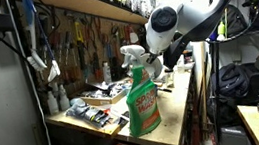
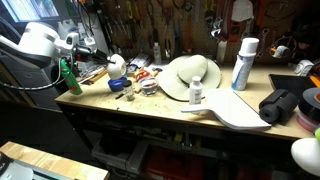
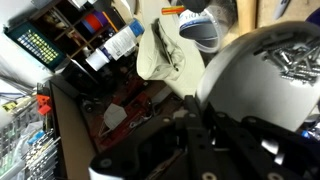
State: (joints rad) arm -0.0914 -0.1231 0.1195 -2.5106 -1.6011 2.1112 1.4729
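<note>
My gripper (image 3: 192, 105) fills the bottom of the wrist view as dark fingers that lie close together, with the rim of a white bowl between them. In both exterior views it hangs over one end of a cluttered workbench (image 2: 150, 108), close behind a green spray bottle (image 1: 143, 96) with a white trigger head. The bottle stands upright at the bench's edge (image 2: 68, 76). The gripper (image 1: 161, 64) does not touch it. Just beyond the fingertips in the wrist view are the rest of the bowl (image 3: 260, 75) and a cream hat (image 3: 160, 50).
On the bench are a cream sun hat (image 2: 190, 75), a white spray can (image 2: 243, 62), a small white bottle (image 2: 196, 92), a white board (image 2: 235, 112), a black roll (image 2: 283, 105) and red hand tools (image 2: 142, 74). Tools hang on the back wall (image 1: 85, 38).
</note>
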